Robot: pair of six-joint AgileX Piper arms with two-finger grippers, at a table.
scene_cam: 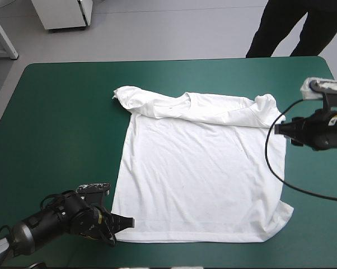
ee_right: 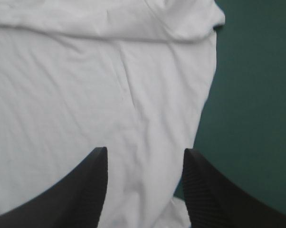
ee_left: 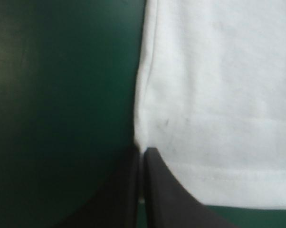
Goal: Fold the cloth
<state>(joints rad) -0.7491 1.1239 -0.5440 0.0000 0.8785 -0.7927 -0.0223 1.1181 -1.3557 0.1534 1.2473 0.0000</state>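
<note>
T-shirt [scene_cam: 202, 168] lies spread flat on desk [scene_cam: 62, 123]. Left gripper [ee_left: 142, 149] pinches its hem corner; right gripper [ee_right: 144, 151], open, hovers over its side edge. Recommend right closes on edge before lifting, both rising level

we see a table [scene_cam: 62, 123] with a teal-green cover, its far corners rounded. one white shirt [scene_cam: 202, 174] lies on it, spread flat, a little right of the middle. its hem runs close along the table's near edge and its collar end points to the far edge. the top part is folded over into a rumpled band, and a sleeve sticks out toward the table's left edge as a crumpled lump. the hem's right corner is slightly bunched. bare cover shows wide on the left, narrower on the right and beyond the shirt.
</note>
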